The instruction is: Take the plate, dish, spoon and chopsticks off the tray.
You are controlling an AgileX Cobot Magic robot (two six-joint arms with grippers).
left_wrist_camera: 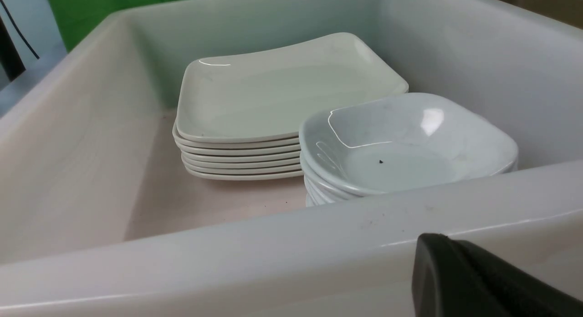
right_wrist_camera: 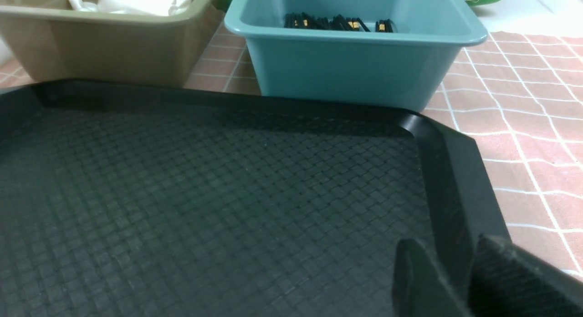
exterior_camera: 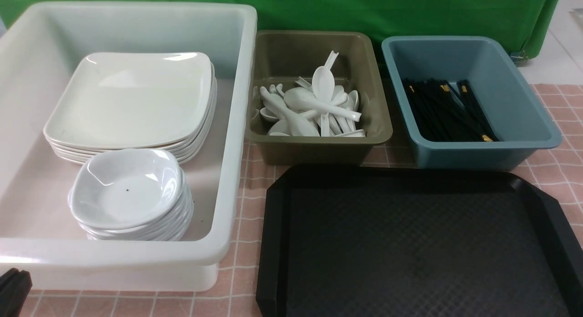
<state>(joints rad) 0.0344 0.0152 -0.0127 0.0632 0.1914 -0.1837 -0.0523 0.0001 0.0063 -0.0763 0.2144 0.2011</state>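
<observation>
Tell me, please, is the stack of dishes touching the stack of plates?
Cannot tell. In the front view the dishes overlap the plates; in the left wrist view they meet without a plain gap.

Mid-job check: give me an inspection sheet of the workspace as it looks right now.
Surface: pink checked tablecloth.
Tray: black, nothing on it.
Plates: stacked in the white bin.
Dishes: stacked in front of the plates; dark speck in the top one.
Spoons: heaped in the olive bin.
Chopsticks: lying in the blue bin.
Clutter: nothing seen.
Left gripper: outside the white bin's near wall; shut.
Right gripper: open, over the tray's rim, holding nothing.
Cables: thin black one beyond the white bin.
Surroundings: green backdrop.
</observation>
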